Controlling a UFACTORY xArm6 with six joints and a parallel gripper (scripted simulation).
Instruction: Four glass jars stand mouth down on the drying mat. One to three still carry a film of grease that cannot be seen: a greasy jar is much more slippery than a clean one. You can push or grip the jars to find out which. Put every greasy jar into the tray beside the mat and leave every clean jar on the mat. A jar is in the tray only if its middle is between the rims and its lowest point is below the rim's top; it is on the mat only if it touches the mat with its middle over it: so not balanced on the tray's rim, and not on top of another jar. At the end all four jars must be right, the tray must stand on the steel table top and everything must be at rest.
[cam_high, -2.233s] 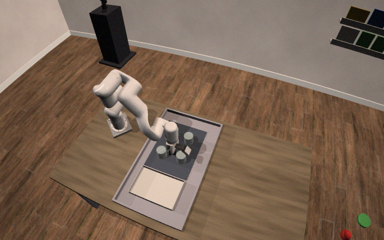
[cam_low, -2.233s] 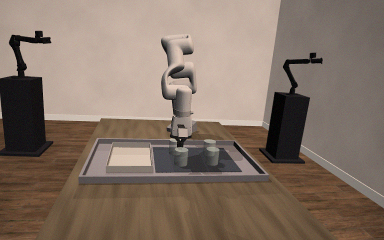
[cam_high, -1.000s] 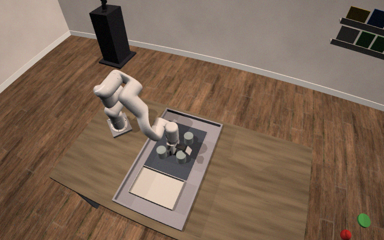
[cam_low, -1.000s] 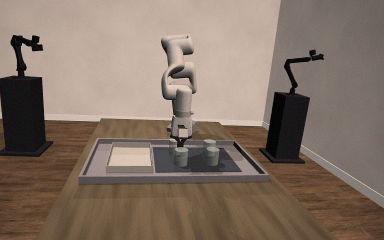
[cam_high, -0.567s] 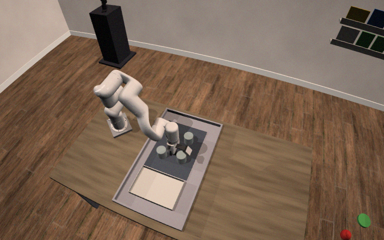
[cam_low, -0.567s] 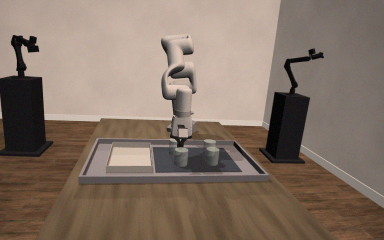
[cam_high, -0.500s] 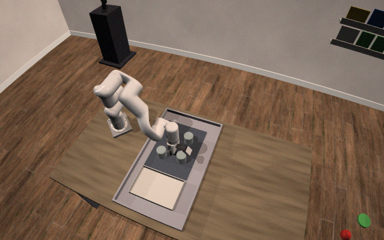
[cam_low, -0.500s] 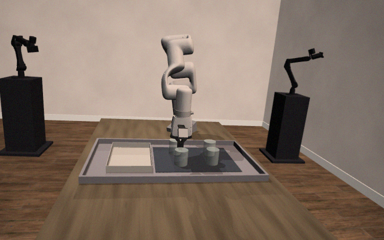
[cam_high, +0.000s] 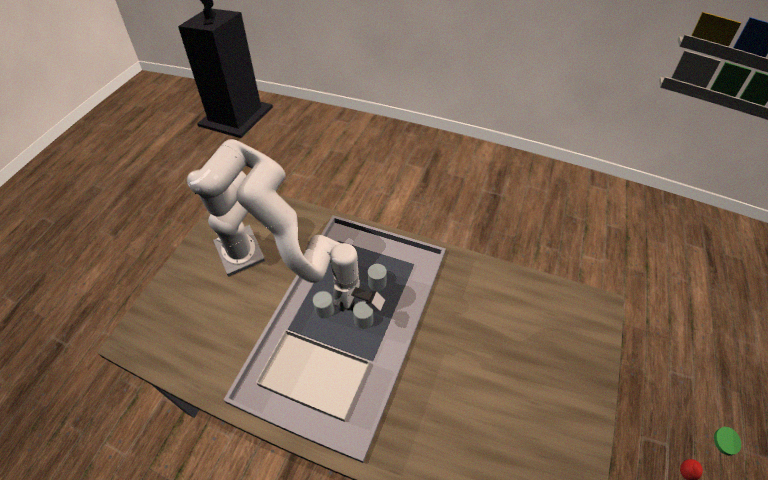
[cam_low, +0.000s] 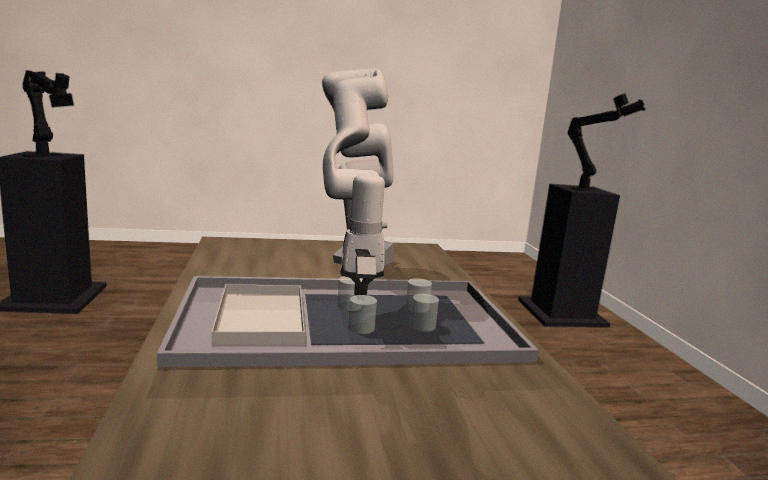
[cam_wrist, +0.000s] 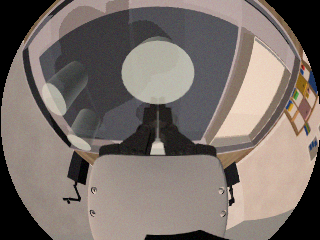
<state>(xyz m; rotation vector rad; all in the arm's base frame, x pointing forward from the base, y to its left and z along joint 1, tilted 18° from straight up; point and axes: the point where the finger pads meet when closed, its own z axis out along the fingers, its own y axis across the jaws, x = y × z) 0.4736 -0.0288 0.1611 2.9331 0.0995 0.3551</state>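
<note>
Four pale glass jars stand mouth down on the dark mat (cam_high: 338, 335). One jar (cam_high: 363, 314) is near the tray side, one (cam_high: 323, 303) is toward the arm's base, and one (cam_high: 377, 276) is farther from the tray. The fourth (cam_low: 419, 285) is hidden behind the wrist in the top view. My gripper (cam_high: 346, 304) is shut and empty, low between the first two jars. In the wrist view its tips (cam_wrist: 155, 106) point at the top of the jar (cam_wrist: 158, 68) and touch it or nearly touch it. The cream tray (cam_high: 314, 376) beside the mat holds nothing.
Mat and tray lie on a rimmed steel top (cam_high: 399, 316) on a wooden table (cam_high: 509, 362). Black pedestals (cam_low: 572, 263) stand on the floor away from the table. In the wrist view two other jars (cam_wrist: 64, 88) show at the left.
</note>
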